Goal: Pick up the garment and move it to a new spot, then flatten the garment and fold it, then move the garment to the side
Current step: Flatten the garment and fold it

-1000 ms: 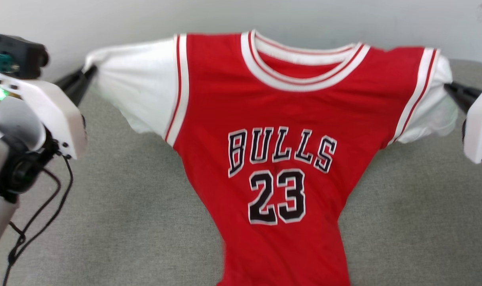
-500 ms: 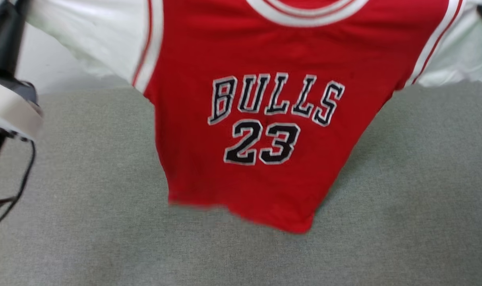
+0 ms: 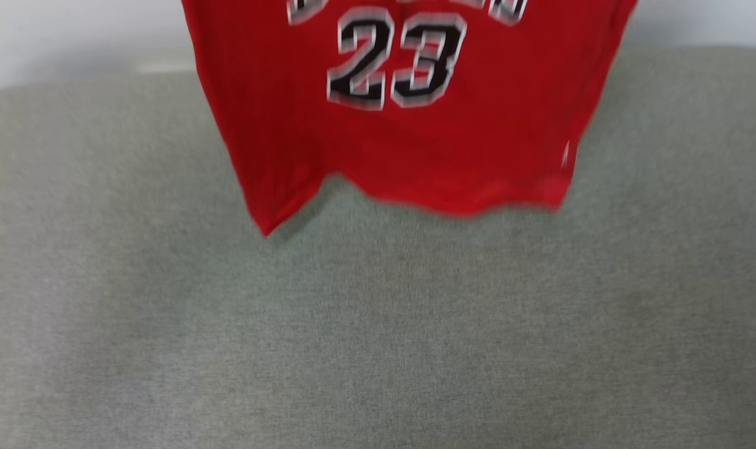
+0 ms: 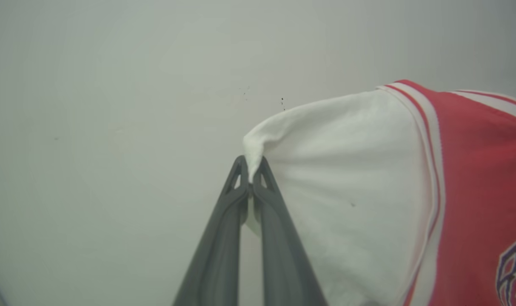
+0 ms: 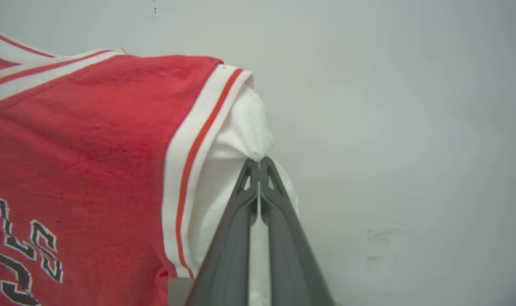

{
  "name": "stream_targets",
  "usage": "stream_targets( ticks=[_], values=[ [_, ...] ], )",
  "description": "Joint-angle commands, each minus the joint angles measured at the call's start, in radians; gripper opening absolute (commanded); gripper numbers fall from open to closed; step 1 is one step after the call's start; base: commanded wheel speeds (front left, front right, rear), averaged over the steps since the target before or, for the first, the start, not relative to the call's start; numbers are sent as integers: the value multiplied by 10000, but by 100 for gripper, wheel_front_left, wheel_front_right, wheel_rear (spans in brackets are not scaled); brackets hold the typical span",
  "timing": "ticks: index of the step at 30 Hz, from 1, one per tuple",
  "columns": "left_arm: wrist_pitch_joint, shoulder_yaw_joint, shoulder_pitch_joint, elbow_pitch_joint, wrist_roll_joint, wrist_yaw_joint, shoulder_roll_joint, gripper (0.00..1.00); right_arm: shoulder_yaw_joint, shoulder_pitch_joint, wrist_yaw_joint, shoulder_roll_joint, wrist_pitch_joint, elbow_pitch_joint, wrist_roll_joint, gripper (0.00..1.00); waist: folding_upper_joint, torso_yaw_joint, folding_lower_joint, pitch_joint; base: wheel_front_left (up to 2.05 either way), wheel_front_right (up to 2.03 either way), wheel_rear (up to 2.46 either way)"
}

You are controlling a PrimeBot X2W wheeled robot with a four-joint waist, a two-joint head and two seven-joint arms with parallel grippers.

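Note:
The garment [image 3: 409, 143], a red jersey with a black white-outlined 23, hangs in the air at the top of the head view, its lower hem free above the grey surface [image 3: 378, 337]. In the left wrist view my left gripper [image 4: 251, 170] is shut on the tip of one white sleeve of the garment [image 4: 347, 191]. The right wrist view shows my right gripper [image 5: 258, 168] pinching the other white sleeve of the garment [image 5: 92, 136], beside its white-and-red striped trim. The jersey is stretched wide between the two grips.
A grey fabric-covered surface spreads below the hanging jersey, reaching the head view's bottom edge. A pale wall [image 3: 72, 37] stands behind it and backs both wrist views [image 4: 113, 106].
The garment has gone up: its collar and sleeves have left the top of the head view, and the hem has lifted off the surface. Both arms have left that view.

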Motion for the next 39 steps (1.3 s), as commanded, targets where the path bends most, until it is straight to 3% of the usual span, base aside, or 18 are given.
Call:
stream_targets(
  ticks=[1, 8, 14, 20, 27, 33, 39],
  values=[
    [-23, -2, -192, 93, 30, -23, -36, 0, 27, -219, -7, 32, -60, 71, -95, 0, 0, 8, 0, 661, 0, 0, 0],
    [-285, -620, -3491, 2820, 839, -1011, -942, 0, 132, -3171, -9, 511, -1574, 2467, -930, 0, 0, 39, 0, 2244, 0, 0, 0],
    [-1029, -766, -5612, 4884, 1234, -1434, -1681, 0, -90, -5116, -10, 928, -2860, 4469, -1757, 0, 0, 119, 0, 3033, 0, 0, 0],
    [-1861, -1000, -6569, 6447, 1447, -1820, -2342, 0, -293, -6147, -10, 1304, -3982, 6092, -2450, 0, 0, 272, 0, 3429, 0, 0, 0],
    [-2898, -1492, -5499, 7620, 1299, -2220, -3108, 0, 63, -5288, -9, 1749, -4863, 7396, -2256, 0, 0, 415, 0, 3318, 0, 0, 0],
    [-3472, -1794, -3278, 7952, 1033, -2319, -3578, 0, 779, -3508, -9, 1865, -5324, 7933, -1434, 0, 0, 473, 0, 2635, 0, 0, 0],
    [-3695, -1841, -655, 7797, 648, -2396, -3693, 0, 1788, -1077, -9, 1610, -5191, 7641, -42, 0, 0, 494, 0, 1632, 0, 0, 0]
  ],
)
